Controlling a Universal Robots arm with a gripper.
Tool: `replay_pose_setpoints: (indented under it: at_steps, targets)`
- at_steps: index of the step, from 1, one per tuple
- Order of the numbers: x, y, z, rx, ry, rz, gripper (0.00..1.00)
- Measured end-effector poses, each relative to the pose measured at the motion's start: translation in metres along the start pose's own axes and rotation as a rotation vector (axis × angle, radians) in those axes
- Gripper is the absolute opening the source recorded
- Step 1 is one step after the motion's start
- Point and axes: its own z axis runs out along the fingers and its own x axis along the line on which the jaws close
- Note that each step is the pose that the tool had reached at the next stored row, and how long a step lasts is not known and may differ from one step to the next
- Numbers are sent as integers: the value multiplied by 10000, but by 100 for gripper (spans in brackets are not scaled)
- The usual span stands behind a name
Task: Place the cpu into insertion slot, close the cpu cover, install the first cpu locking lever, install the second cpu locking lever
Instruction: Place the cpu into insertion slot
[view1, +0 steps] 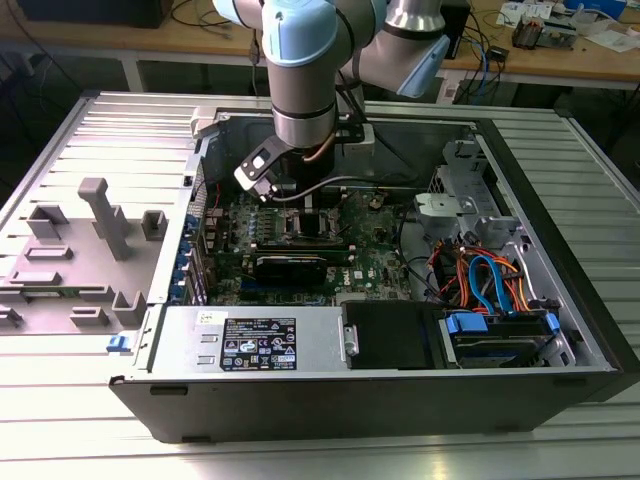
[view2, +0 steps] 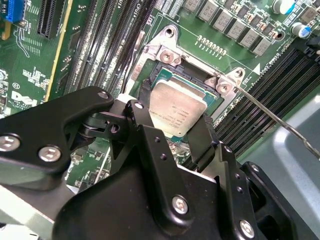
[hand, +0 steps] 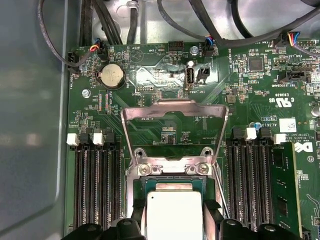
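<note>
The cpu (view2: 177, 112) lay silver top up over the insertion slot (hand: 172, 169). The claw (view2: 175, 122) pinched it at two opposite edges, its black fingers (view2: 202, 135) closed against the chip. Whether it was fully seated could not be told. Just beyond the slot the cpu cover (hand: 175, 107) stood swung open, and a thin locking lever (view2: 265, 107) stuck out free near the memory slots (hand: 95, 190). In the exterior view the arm (view1: 300, 80) reached down into the open computer case (view1: 400, 400) on the desk (view1: 300, 455).
</note>
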Motion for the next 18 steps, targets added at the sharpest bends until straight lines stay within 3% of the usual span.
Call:
replay_pose_setpoints:
  at_steps: [2, 3, 18]
  targets:
    - [-1, 0, 0, -1, -7, 0, 55]
    - [-2, 0, -2, 0, -10, -1, 62]
    - [-2, 4, -2, 3, -13, -1, 62]
